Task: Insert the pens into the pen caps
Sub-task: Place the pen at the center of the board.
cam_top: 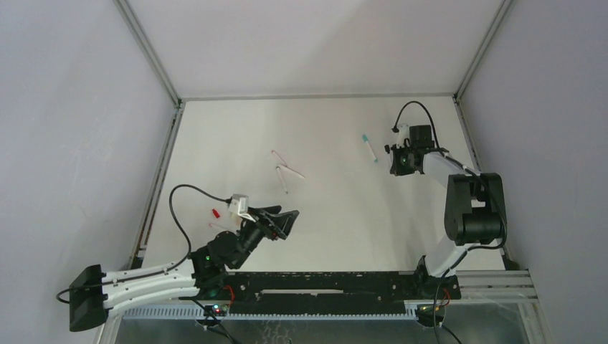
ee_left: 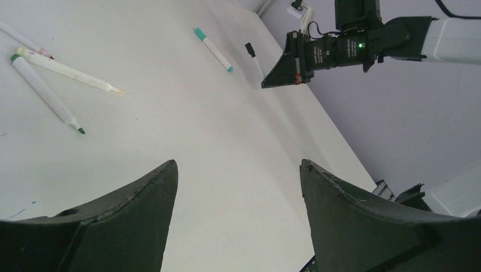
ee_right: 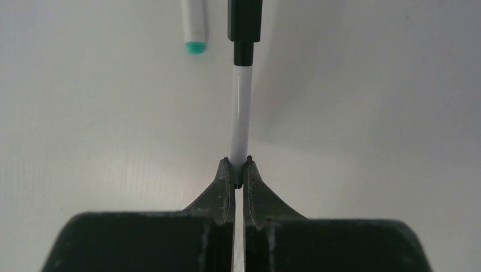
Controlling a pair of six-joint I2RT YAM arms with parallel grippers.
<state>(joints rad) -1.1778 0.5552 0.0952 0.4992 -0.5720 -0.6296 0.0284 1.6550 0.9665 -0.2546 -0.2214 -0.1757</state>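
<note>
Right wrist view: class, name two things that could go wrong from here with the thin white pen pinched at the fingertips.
1. The right gripper pinches the thin white-barrelled pen with the black end only at its very tail, so the pen may pivot or slip if its far end is pushed.
2. The white teal-ended pen lies close beside it on the table and could get knocked aside.

Overhead view, close wrist views, shared table (cam_top: 344, 215)

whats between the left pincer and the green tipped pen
Only bare table separates the left pincer from the green-tipped pen; the left wrist view shows it.
</note>
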